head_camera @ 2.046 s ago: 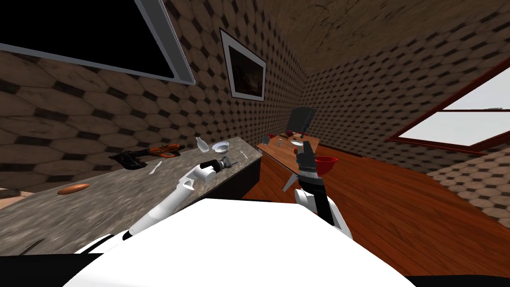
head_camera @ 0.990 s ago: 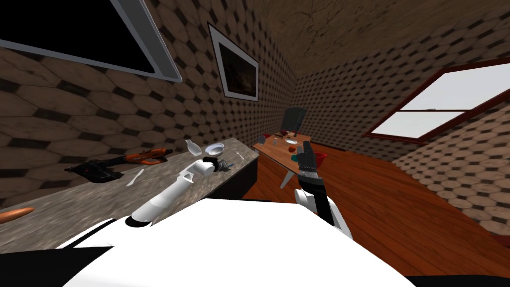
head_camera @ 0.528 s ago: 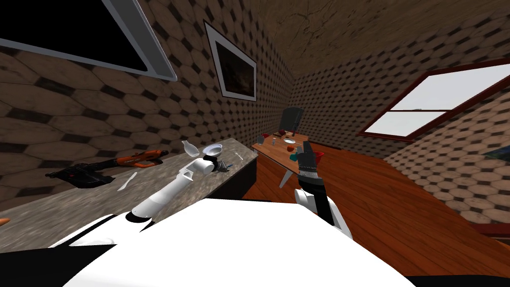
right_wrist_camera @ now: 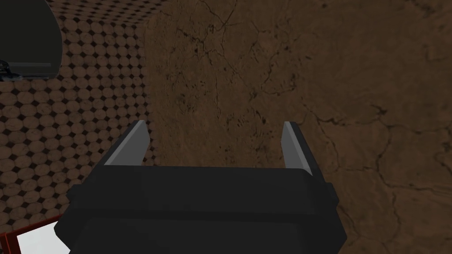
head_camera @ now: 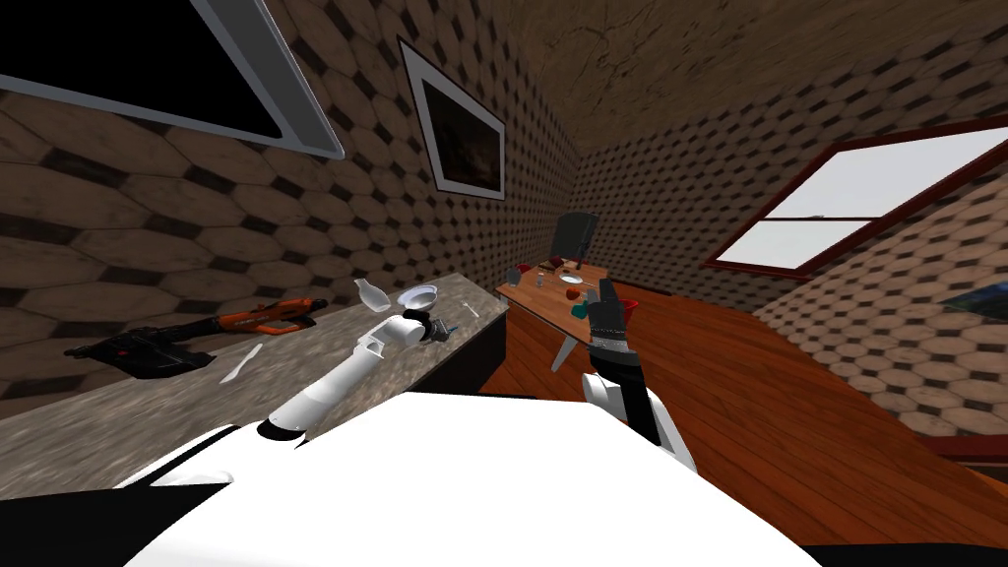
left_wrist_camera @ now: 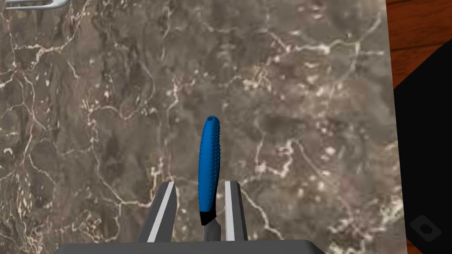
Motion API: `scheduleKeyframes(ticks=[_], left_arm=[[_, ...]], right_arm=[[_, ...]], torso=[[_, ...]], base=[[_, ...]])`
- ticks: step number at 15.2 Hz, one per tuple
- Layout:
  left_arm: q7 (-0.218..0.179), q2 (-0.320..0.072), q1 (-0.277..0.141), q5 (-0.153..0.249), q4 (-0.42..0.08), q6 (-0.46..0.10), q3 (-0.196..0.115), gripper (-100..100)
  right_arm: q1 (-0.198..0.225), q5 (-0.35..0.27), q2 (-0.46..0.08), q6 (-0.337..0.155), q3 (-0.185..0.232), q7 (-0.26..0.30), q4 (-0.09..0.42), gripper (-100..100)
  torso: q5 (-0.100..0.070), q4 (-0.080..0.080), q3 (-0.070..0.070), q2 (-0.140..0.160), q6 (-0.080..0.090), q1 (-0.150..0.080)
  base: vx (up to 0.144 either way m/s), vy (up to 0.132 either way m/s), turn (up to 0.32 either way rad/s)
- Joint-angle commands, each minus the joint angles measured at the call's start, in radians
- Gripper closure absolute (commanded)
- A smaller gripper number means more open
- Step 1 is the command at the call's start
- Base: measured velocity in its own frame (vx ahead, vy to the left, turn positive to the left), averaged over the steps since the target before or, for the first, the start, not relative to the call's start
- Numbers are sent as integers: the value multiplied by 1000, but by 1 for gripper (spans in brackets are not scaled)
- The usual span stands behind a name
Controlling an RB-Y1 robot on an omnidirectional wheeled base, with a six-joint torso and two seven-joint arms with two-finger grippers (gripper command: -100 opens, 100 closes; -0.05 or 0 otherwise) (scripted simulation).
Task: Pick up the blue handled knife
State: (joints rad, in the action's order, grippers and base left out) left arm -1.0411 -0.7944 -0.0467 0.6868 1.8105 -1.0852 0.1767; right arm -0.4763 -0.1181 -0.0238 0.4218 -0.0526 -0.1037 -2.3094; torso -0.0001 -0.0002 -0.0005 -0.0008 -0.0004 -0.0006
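Left end effector (left_wrist_camera: 201, 184) is over the counter (left_wrist_camera: 309, 110), near its far end and close to the edge along the wooden floor. The blue handled knife (left_wrist_camera: 209, 163) sits right between its fingers. The fingers are drawn in, far narrower than full spread. The handle touches neither finger, and counter shows on both sides of it. The blade end runs back under the end effector's dark body. Whether the knife is clear of the surface, I can't tell. A fork (head_camera: 471, 310) lies a little further toward the far end.

Against two seconds ago, my head view has swung. The black power tool (head_camera: 143, 349), the orange tool (head_camera: 266, 317) and the white utensil (head_camera: 241, 364) along the wall-side edge now sit further over in it. That's my turn, not theirs. The left arm is drawn in, reaching less far out from me. Right end effector (right_wrist_camera: 214, 123) is raised in front of me, fingers wide apart, holding nothing, same as before.
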Motion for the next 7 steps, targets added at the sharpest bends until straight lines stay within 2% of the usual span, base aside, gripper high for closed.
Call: scheduleKeyframes(ticks=[1, 3, 4, 6, 7], left_arm=[[0, 0, 0, 0, 0, 0, 0, 100], [0, 0, -1, 0, 1, 1, -1, 100], [-21, -18, -2, 9, 32, -20, 1, 100], [-35, -31, -3, 15, 53, -34, 1, 100], [-24, -21, -6, 10, 37, -24, 1, 100]], right_arm=[[0, 0, 0, 0, 0, 0, 0, 0], [0, 0, 0, 0, 0, 0, 0, 0], [0, 0, 0, 0, 0, 0, 0, 0], [0, 0, 0, 0, 0, 0, 0, 0], [0, 0, 0, 0, 0, 0, 0, 0]], torso=[[0, 0, 0, 0, 0, 0], [1, -1, -1, -1, 0, 1], [1, -1, -1, -1, 0, 1], [1, -1, 0, 1, 0, 2], [1, 0, 0, 1, 0, 2]], base=[[0, 0, 0], [0, 0, 0], [-17, 8, 28], [-31, 12, 41], [-18, 9, 14]])
